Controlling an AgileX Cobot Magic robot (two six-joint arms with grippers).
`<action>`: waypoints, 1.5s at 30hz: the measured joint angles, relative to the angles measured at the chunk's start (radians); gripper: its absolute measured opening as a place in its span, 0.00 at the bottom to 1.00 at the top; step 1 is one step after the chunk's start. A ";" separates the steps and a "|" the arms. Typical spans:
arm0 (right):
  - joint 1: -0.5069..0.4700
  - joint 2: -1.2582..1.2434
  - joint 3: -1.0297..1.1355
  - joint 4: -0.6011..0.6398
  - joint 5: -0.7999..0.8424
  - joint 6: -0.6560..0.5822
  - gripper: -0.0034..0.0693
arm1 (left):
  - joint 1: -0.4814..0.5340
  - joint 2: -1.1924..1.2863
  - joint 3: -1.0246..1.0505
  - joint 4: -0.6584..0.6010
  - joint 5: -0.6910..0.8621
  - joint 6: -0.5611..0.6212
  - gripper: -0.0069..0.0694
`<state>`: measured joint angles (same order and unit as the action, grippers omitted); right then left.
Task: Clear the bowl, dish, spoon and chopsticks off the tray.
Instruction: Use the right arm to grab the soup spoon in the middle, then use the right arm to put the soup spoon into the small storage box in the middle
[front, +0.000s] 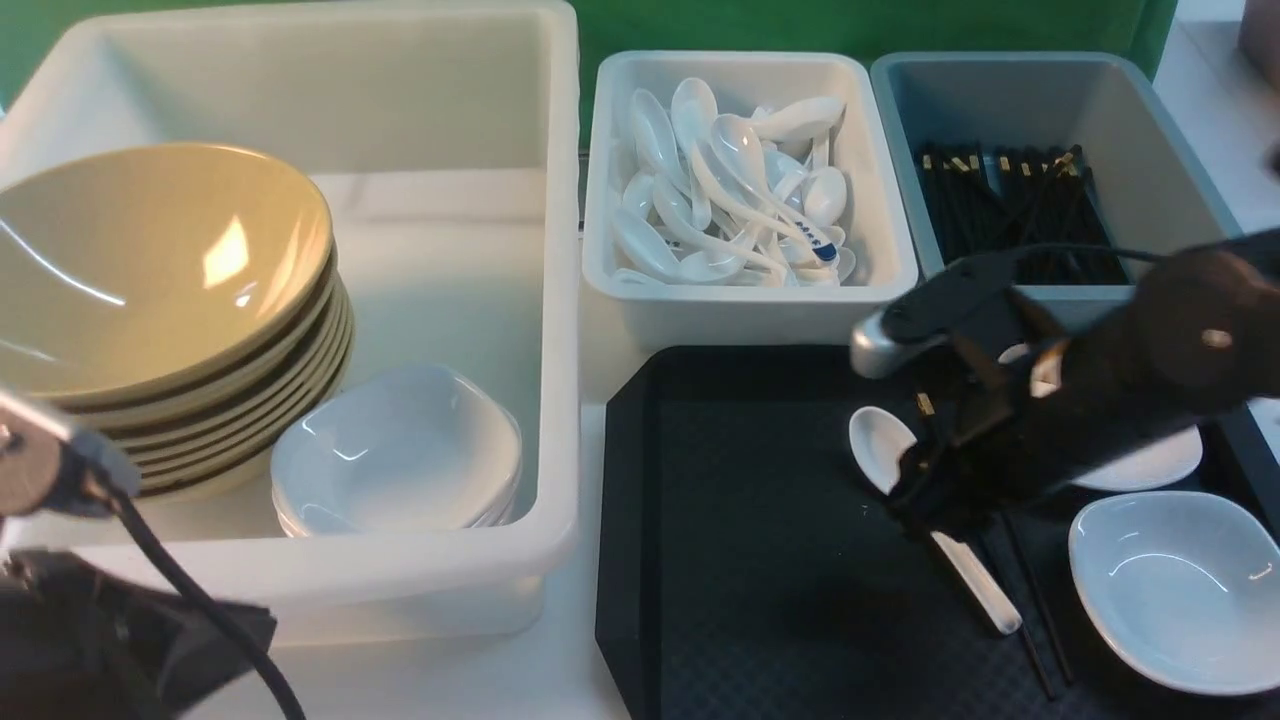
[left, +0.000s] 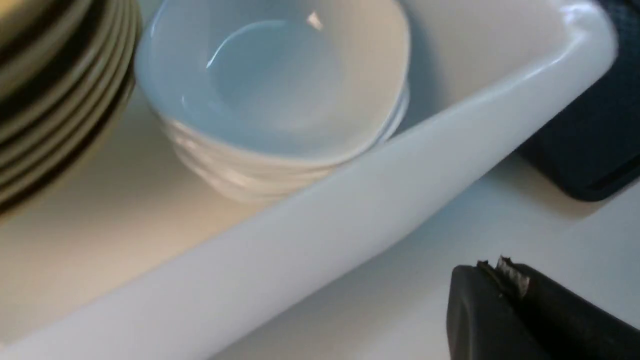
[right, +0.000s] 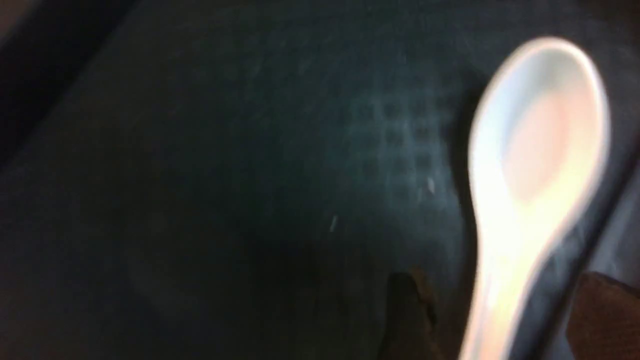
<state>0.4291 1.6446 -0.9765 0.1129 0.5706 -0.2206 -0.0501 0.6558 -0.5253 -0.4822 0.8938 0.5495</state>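
front view: spoon slanting lengthwise, scoop towards white spoon tub; right tool spread.

Green backdrop ran behind the tubs, plain, spanning most of the far side. White table underneath, smooth top, no pattern seen. Table's far right corner area showed pale surface past the backdrop's right end. 1 dark brownish object sat at that far right part, cut off by frame, type unclear. Light was bright enough, whitish, bouncing as glossy highlights; light source out of frame. Walls, floor, windows: couldn't tell.
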 joint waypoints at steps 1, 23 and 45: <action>0.000 0.038 -0.017 -0.005 -0.011 0.008 0.66 | 0.000 -0.011 0.030 0.000 -0.041 -0.011 0.09; 0.000 0.145 -0.051 -0.163 0.004 0.085 0.19 | 0.000 -0.046 0.113 -0.081 -0.271 -0.029 0.09; -0.006 0.096 -0.455 0.093 -0.537 -0.135 0.30 | 0.000 -0.046 0.113 -0.083 -0.290 -0.029 0.08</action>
<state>0.4236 1.7407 -1.4313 0.2064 0.0337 -0.3560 -0.0504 0.6093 -0.4119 -0.5655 0.6036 0.5204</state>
